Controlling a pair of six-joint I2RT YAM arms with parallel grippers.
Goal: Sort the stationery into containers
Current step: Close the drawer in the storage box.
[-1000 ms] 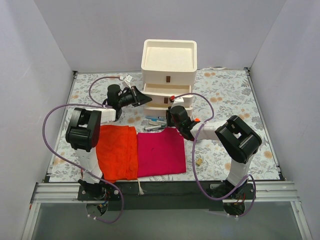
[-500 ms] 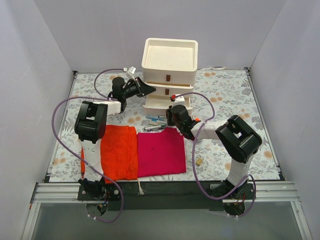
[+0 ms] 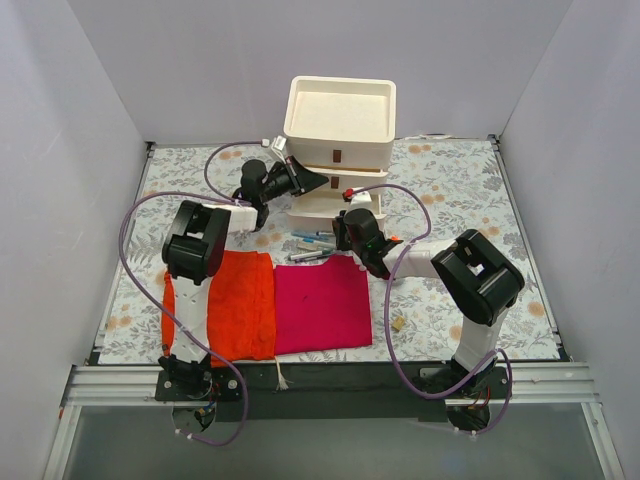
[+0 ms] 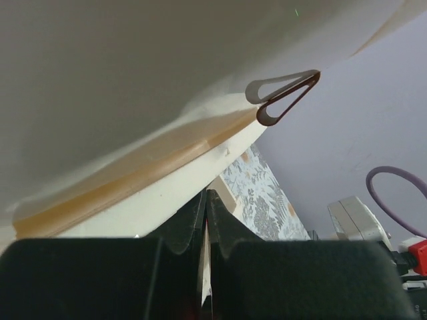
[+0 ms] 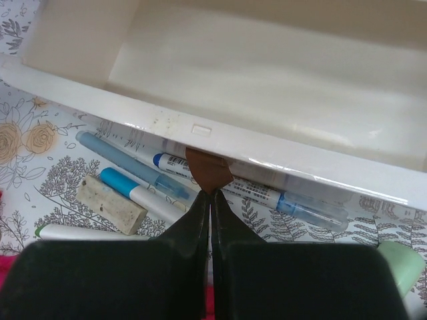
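The cream three-drawer unit [image 3: 338, 140] stands at the back, its bottom drawer [image 5: 267, 67] pulled out and empty. My right gripper [image 3: 350, 222] [image 5: 211, 195] is shut on that drawer's brown pull tab [image 5: 208, 170]. Blue and white pens [image 3: 310, 245] [image 5: 127, 163] lie on the mat just in front of and under the drawer, next to a tan eraser-like block [image 5: 110, 203]. My left gripper [image 3: 320, 182] [image 4: 205, 195] is shut with nothing visibly held, its tips against the unit's front below a brown loop tab [image 4: 283, 97].
An orange cloth [image 3: 235, 305] and a magenta cloth [image 3: 322, 305] lie side by side near the front. A tiny tan piece [image 3: 398, 322] sits on the floral mat to the right. Grey walls close in three sides.
My left arm has swung right and back, bringing its shut gripper up to the unit's front. The right gripper has stayed on the pull tab.
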